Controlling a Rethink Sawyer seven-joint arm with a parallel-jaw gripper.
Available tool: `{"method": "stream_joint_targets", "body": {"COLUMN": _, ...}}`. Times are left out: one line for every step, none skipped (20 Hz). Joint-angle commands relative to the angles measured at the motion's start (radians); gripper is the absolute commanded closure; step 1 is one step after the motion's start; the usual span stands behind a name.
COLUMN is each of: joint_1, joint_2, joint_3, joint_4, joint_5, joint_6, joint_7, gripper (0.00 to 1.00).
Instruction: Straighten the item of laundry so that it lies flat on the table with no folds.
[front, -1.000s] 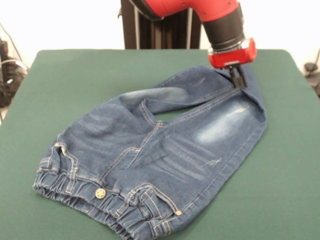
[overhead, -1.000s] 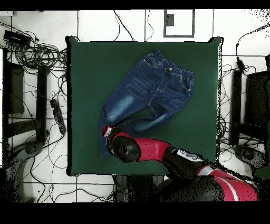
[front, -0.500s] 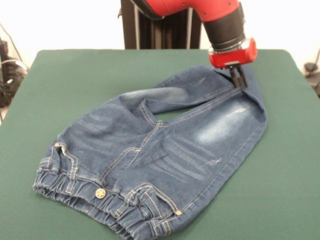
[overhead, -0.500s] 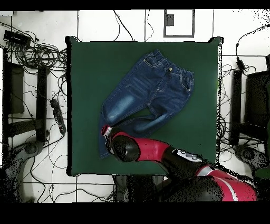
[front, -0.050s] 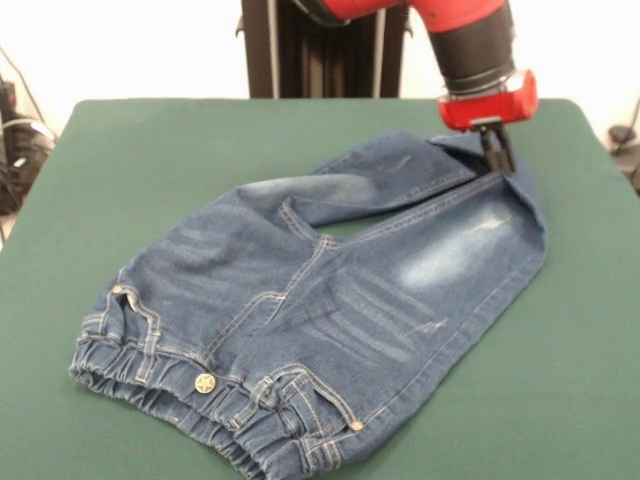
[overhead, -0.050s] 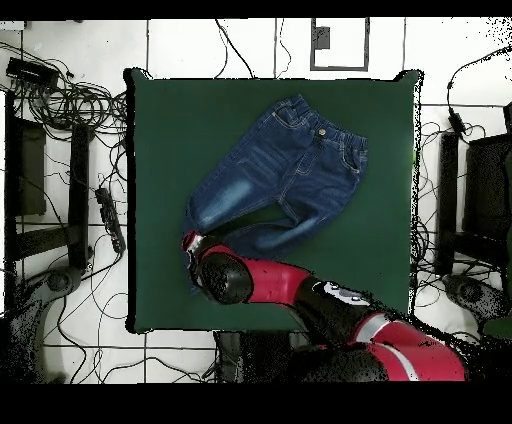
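Pulling the leg end out to flatten the jeans

My gripper (front, -0.050s: 497, 160) is pinched on the denim at the leg end of the jeans (front, -0.050s: 320, 310), which trail away from me across the table (front, -0.050s: 150, 170), waistband at the far end. I judge a low, steady pull, sideways across the line of the jeans, best for uncrossing the legs without lifting cloth.

The dark green table (overhead, -0.050s: 370, 250) fills the middle, with the jeans (overhead, -0.050s: 280, 180) lying slantwise across it, waistband toward the top right, legs running down-left. The red and black arm (overhead, -0.050s: 300, 300) reaches in from the bottom, its head covering the leg ends (the gripper's fingers are hidden beneath). Cables (overhead, -0.050s: 70, 90) tangle over the floor at left.
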Motion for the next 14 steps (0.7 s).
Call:
{"method": "stream_joint_targets", "body": {"joint_1": 0.070, "joint_2": -0.010, "joint_3": 0.072, "joint_4": 0.025, "joint_5": 0.106, "joint_6": -0.059, "joint_7": 0.321, "gripper": 1.00}}
{"method": "stream_joint_targets", "body": {"joint_1": 0.078, "joint_2": -0.011, "joint_3": 0.070, "joint_4": 0.027, "joint_5": 0.119, "joint_6": -0.064, "joint_7": 0.323, "gripper": 1.00}}
{"method": "stream_joint_targets", "body": {"joint_1": 0.084, "joint_2": -0.011, "joint_3": 0.069, "joint_4": 0.029, "joint_5": 0.130, "joint_6": -0.070, "joint_7": 0.324, "gripper": 1.00}}
{"method": "stream_joint_targets", "body": {"joint_1": 0.091, "joint_2": -0.012, "joint_3": 0.066, "joint_4": 0.030, "joint_5": 0.141, "joint_6": -0.075, "joint_7": 0.325, "gripper": 1.00}}
{"method": "stream_joint_targets", "body": {"joint_1": 0.096, "joint_2": -0.011, "joint_3": 0.066, "joint_4": 0.031, "joint_5": 0.150, "joint_6": -0.079, "joint_7": 0.324, "gripper": 1.00}}
{"method": "stream_joint_targets", "body": {"joint_1": 0.098, "joint_2": -0.010, "joint_3": 0.067, "joint_4": 0.034, "joint_5": 0.157, "joint_6": -0.085, "joint_7": 0.322, "gripper": 1.00}}
{"method": "stream_joint_targets", "body": {"joint_1": 0.098, "joint_2": -0.007, "joint_3": 0.068, "joint_4": 0.033, "joint_5": 0.160, "joint_6": -0.088, "joint_7": 0.318, "gripper": 1.00}}
{"method": "stream_joint_targets", "body": {"joint_1": 0.097, "joint_2": -0.004, "joint_3": 0.068, "joint_4": 0.033, "joint_5": 0.162, "joint_6": -0.091, "joint_7": 0.314, "gripper": 1.00}}
{"method": "stream_joint_targets", "body": {"joint_1": 0.096, "joint_2": -0.001, "joint_3": 0.068, "joint_4": 0.033, "joint_5": 0.164, "joint_6": -0.094, "joint_7": 0.310, "gripper": 1.00}}
{"method": "stream_joint_targets", "body": {"joint_1": 0.095, "joint_2": 0.002, "joint_3": 0.069, "joint_4": 0.032, "joint_5": 0.166, "joint_6": -0.097, "joint_7": 0.306, "gripper": 1.00}}
{"method": "stream_joint_targets", "body": {"joint_1": 0.093, "joint_2": 0.006, "joint_3": 0.069, "joint_4": 0.032, "joint_5": 0.165, "joint_6": -0.100, "joint_7": 0.302, "gripper": 1.00}}
{"method": "stream_joint_targets", "body": {"joint_1": 0.091, "joint_2": 0.006, "joint_3": 0.070, "joint_4": 0.031, "joint_5": 0.165, "joint_6": -0.098, "joint_7": 0.300, "gripper": 1.00}}
{"method": "stream_joint_targets", "body": {"joint_1": 0.088, "joint_2": 0.006, "joint_3": 0.071, "joint_4": 0.031, "joint_5": 0.165, "joint_6": -0.097, "joint_7": 0.297, "gripper": 1.00}}
{"method": "stream_joint_targets", "body": {"joint_1": 0.087, "joint_2": 0.008, "joint_3": 0.070, "joint_4": 0.030, "joint_5": 0.163, "joint_6": -0.098, "joint_7": 0.295, "gripper": 1.00}}
